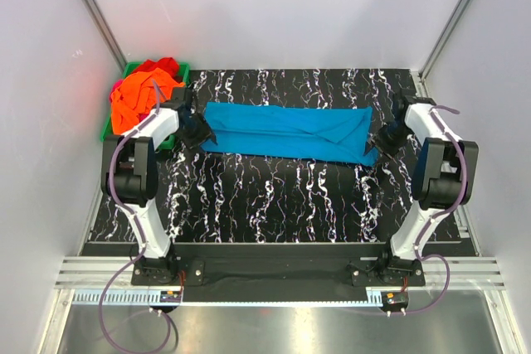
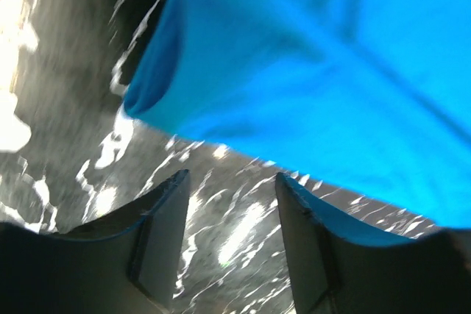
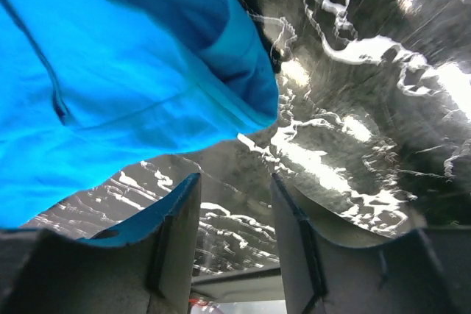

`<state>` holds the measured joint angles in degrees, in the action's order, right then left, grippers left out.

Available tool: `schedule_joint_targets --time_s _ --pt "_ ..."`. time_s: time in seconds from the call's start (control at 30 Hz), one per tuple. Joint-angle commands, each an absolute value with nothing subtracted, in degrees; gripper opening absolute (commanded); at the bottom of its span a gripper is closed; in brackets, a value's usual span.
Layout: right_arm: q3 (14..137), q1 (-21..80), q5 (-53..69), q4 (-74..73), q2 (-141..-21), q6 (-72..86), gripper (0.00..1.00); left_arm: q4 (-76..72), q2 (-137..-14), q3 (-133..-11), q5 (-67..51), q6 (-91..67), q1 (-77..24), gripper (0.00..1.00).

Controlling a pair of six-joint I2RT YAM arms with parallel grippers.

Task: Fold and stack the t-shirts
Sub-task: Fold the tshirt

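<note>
Two grippers bracket one turquoise-blue cloth t-shirt [image 1: 286,132], which lies as a long flat band across the far half of the black, white-veined table [image 1: 274,196]. The left gripper [image 1: 195,132] sits at the band's left end and the right gripper [image 1: 388,140] at its right end. Both wrist views show the jaws apart with bare table in the gap. Nothing is clamped, and both tools hover clear of the cloth.

Step in hand, as judged: the lengthwise fold is laid and the crosswise fold is not yet made. The next move calls for a grip on one short end, all layers taken together. That end is then carried over the band to the opposite end without dragging the cloth beneath.

Edges: the right end is uneven, with a corner turned toward the near side. The left end is squarer.

Room: the near half of the table shows bare surface between the arms. At the far-left corner a green plastic bin [image 1: 105,132] holds a crumpled orange t-shirt [image 1: 141,97] and a red t-shirt [image 1: 166,65], just beside the left gripper, so margin there is small. The right gripper stands near the table's right edge.
</note>
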<state>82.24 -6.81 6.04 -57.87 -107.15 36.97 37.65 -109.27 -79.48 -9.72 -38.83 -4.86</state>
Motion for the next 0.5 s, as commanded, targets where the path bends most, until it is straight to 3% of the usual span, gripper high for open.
schedule_joint_targets --time_s 0.0,0.27,0.47 --pt "78.0 -7.1 10.5 -53.2 -104.2 40.5 0.50 34.5 -105.6 -76.2 -11.7 -37.6 -4.4 0.56" --pt "70.4 -7.3 6.8 -44.7 -102.1 42.0 0.41 28.8 -106.6 -73.7 -10.2 -40.2 -4.1 0.61" --pt "69.1 -8.2 1.4 -40.7 -102.5 40.3 0.44 29.7 -110.7 -76.0 -5.1 -39.7 -4.0 0.62"
